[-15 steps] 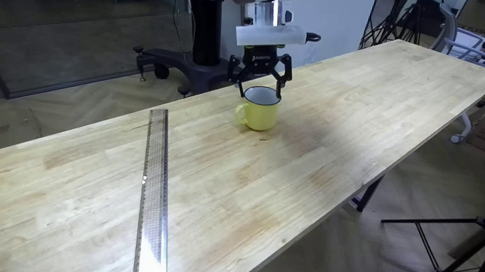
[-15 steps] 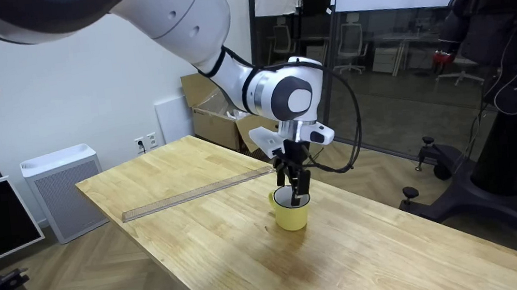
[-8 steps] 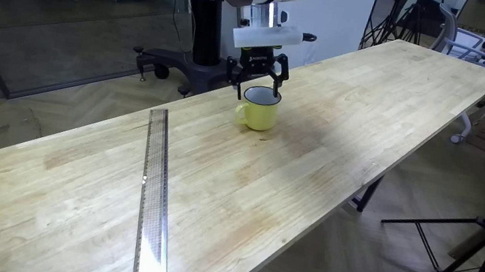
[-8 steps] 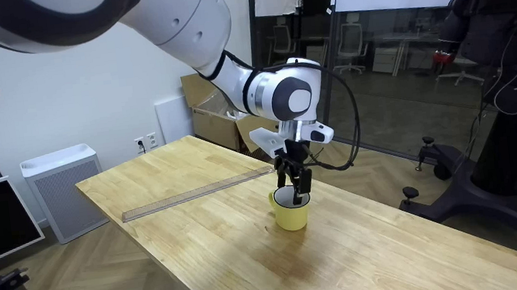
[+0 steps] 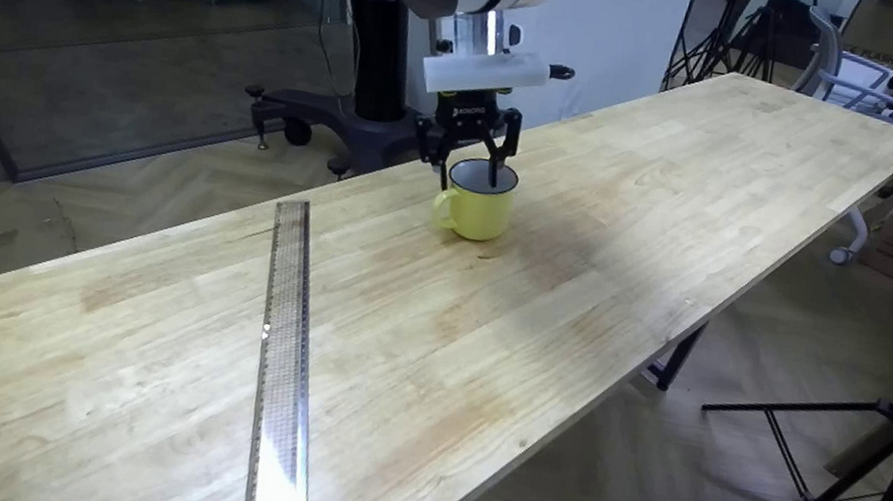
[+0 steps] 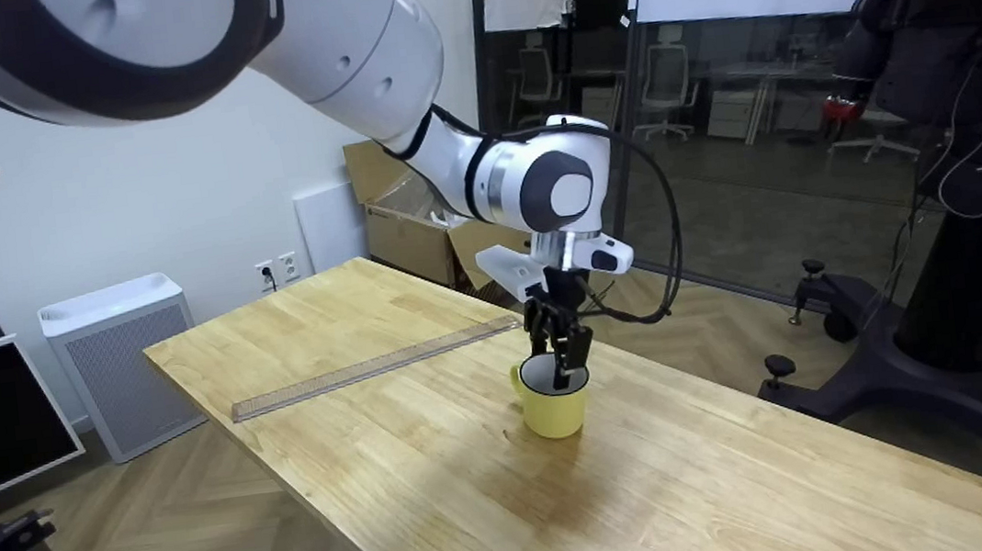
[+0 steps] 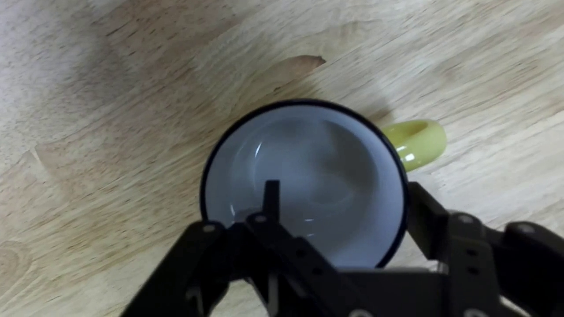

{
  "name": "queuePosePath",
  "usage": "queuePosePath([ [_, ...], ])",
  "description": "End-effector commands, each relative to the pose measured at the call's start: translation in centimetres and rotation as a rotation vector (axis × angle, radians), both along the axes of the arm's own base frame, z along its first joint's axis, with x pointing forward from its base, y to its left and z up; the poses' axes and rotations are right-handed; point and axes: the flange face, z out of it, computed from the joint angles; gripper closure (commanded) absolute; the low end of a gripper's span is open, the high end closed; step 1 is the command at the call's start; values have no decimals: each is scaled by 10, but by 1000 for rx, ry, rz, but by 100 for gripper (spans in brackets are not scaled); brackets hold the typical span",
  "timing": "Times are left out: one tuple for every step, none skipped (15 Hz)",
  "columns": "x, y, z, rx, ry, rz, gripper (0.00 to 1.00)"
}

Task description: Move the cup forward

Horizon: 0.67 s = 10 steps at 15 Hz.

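Observation:
The cup is a yellow mug with a white interior and dark rim; it stands upright on the table in both exterior views (image 5: 485, 217) (image 6: 553, 416). In the wrist view the cup (image 7: 308, 163) fills the middle, with its handle at the upper right. My gripper (image 5: 468, 186) is at the rim and straddles the cup wall on the handle side. It also shows in an exterior view (image 6: 552, 368) and the wrist view (image 7: 343, 193). One finger is over or inside the opening, the other outside below the handle. The fingers are apart; whether the outer one touches the rim is unclear.
A long clear ruler (image 5: 289, 351) lies across the wooden table (image 5: 589, 255); it also shows in an exterior view (image 6: 372, 368). A dark wheeled stand (image 6: 953, 352) is beyond the table edge. A cardboard box (image 6: 413, 238) stands behind the table end.
My gripper has shifted slightly toward the handle side and a little lower. Its fingers have come closer together, around the cup wall. The cup has not moved.

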Motion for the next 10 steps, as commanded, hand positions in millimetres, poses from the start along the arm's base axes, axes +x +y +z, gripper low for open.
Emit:
queuePosePath([
  [9, 0, -2, -6, 5, 9, 58],
  [10, 1, -2, -9, 2, 10, 66],
  [11, 2, 0, -11, 0, 12, 72],
  [11, 4, 0, -12, -1, 12, 80],
  [12, 5, 1, -15, -1, 9, 85],
  [11, 6, 1, -16, 3, 11, 92],
  [10, 7, 1, -17, 11, 8, 98],
  [8, 7, 1, -16, 26, 5, 100],
  [3, 8, 0, -13, 57, -3, 100],
  [-1, 8, 0, -9, 82, -6, 98],
])
